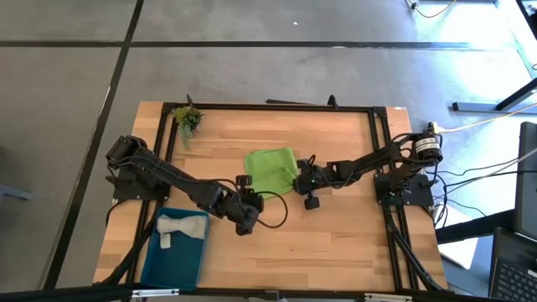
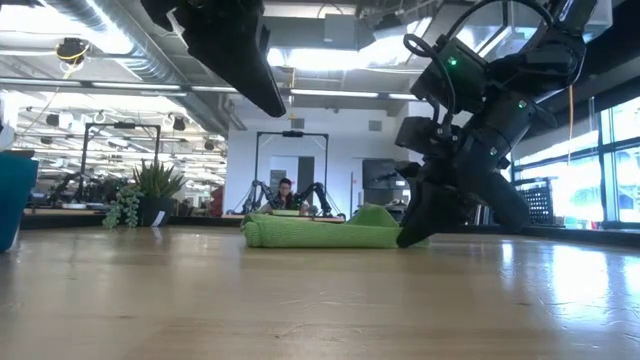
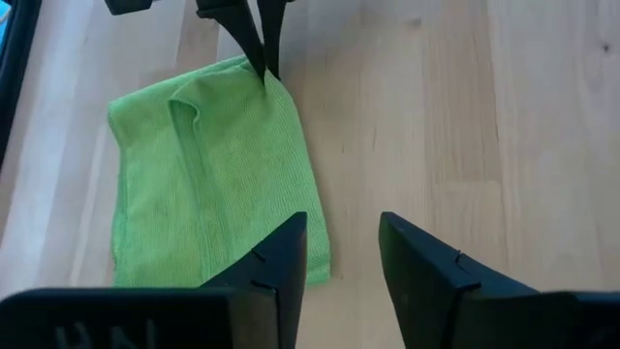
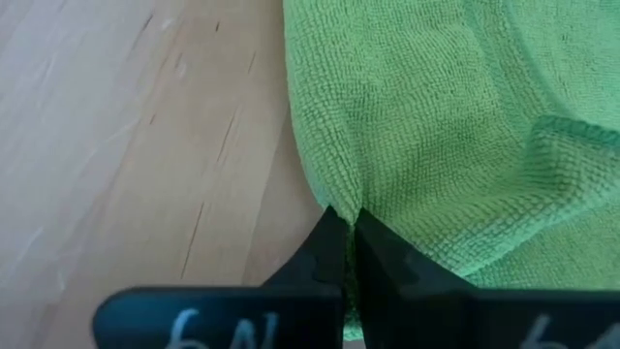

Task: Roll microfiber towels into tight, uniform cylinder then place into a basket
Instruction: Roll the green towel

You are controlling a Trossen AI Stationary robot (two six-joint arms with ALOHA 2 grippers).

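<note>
High view: folded lime-green towel (image 1: 272, 169)

Behind your wooden bench (image 1: 336, 243) you have a grey floor (image 1: 67, 75) crossed by dark lines, bright windows (image 2: 620, 160) on one side, ceiling ducts (image 2: 110, 25) overhead, and potted plants (image 2: 150, 190) (a seated person (image 2: 285, 195) beyond).

Wooden table (image 1: 319, 243): green towel (image 1: 270, 169), basket (image 1: 159, 262), plant sprig (image 1: 187, 119)
</note>
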